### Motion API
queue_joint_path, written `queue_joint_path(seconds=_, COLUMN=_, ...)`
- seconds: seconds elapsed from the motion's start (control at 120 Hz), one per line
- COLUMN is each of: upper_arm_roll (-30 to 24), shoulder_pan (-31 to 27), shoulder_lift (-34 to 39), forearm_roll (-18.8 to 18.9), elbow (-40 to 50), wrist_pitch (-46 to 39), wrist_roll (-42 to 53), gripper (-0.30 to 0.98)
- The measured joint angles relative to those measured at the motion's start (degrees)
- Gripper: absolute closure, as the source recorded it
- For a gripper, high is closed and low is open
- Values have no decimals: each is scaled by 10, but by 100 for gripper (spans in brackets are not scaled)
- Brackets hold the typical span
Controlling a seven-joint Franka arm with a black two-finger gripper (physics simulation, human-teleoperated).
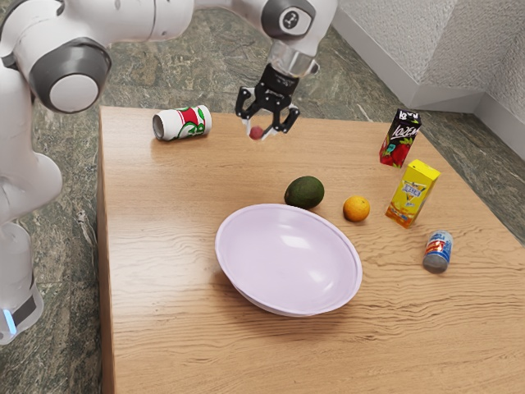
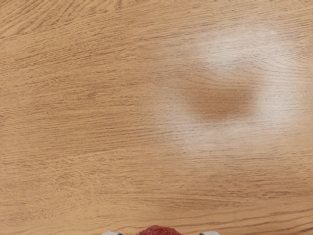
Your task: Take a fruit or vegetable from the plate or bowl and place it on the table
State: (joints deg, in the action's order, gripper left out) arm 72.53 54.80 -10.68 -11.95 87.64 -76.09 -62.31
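Fruit (image 1: 256, 132), dark red, rough-skinned

Wooden table (image 2: 73, 107) seen close up, with a red fruit (image 2: 160, 231) held in the gripper (image 1: 257, 133).
Brown grain runs across the wood, under a pale, hazy glare (image 2: 281, 98) with a darker centre; the fruit's rough, rounded top sits between light-grey fingertips (image 2: 210, 233).

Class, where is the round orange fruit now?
In the exterior view's right half, the fruit lies between the dark green oval avocado and the yellow cardboard carton.
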Motion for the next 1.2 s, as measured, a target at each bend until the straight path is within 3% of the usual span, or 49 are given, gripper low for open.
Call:
queue_joint_path(seconds=0.675, upper_arm_roll=13, shoulder_pan=0, shoulder_lift=35, forearm_roll=26, elbow=17, wrist_pitch=19, wrist_roll=21, gripper=52)
queue_joint_path(seconds=0.775, upper_arm_roll=10, shoulder_pan=1, shoulder_lift=34, forearm_roll=29, elbow=17, wrist_pitch=19, wrist_roll=23, gripper=27)
queue_joint_path(seconds=0.875, upper_arm_roll=7, shoulder_pan=1, shoulder_lift=33, forearm_roll=30, elbow=17, wrist_pitch=18, wrist_roll=25, gripper=13)
queue_joint_path(seconds=1.2, upper_arm_roll=4, shoulder_pan=1, shoulder_lift=28, forearm_roll=31, elbow=17, wrist_pitch=17, wrist_roll=28, gripper=1)
